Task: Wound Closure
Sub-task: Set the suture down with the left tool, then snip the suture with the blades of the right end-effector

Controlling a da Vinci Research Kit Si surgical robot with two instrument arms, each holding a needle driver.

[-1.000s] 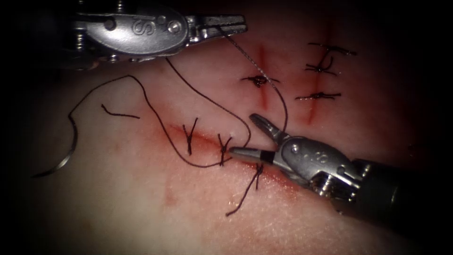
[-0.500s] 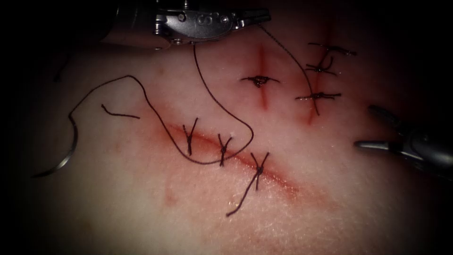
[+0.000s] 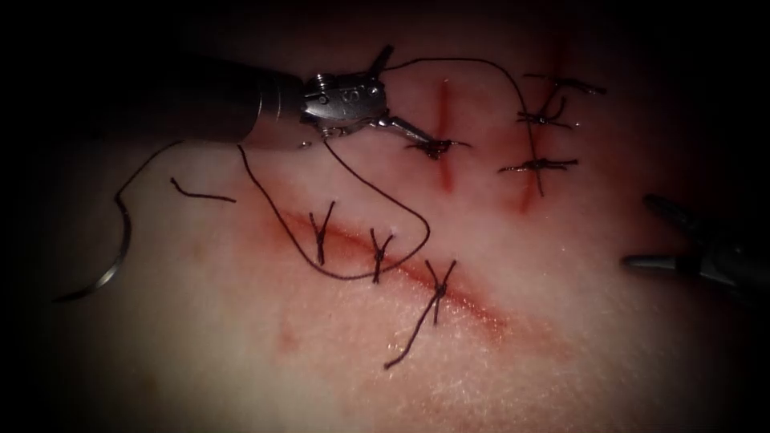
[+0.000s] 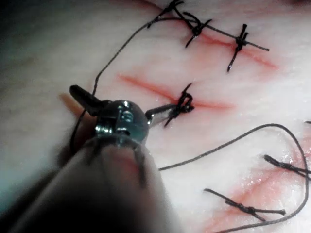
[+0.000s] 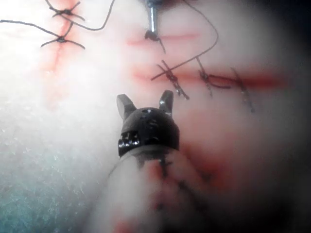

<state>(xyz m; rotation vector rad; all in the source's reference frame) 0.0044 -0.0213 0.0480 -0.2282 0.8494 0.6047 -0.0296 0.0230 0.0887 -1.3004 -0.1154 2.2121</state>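
The needle (image 3: 108,269) lies free on the tissue (image 3: 241,353), well left of the cut (image 3: 417,277), its thread (image 3: 377,192) trailing. The left tool (image 3: 401,92) gapes, grasping nothing; the right tool (image 3: 654,232) too.

From my console, the right tool (image 3: 642,232) is cut off by the endoscope view's right edge, so I see just its two spread jaws and a dim bit of wrist. The left tool (image 3: 401,96) sinks into shadow along its shaft, and I cannot make out whether its lower jaw tip touches the knot (image 3: 437,146) on the short cut or merely lies over it. In the left wrist view that tip overlaps the same knot (image 4: 182,104), and the shaft nearest the camera is a blur. The needle (image 3: 108,269) fades into the dark far left, its point too dim to judge. The thread (image 3: 361,180) slips behind the left tool's wrist.
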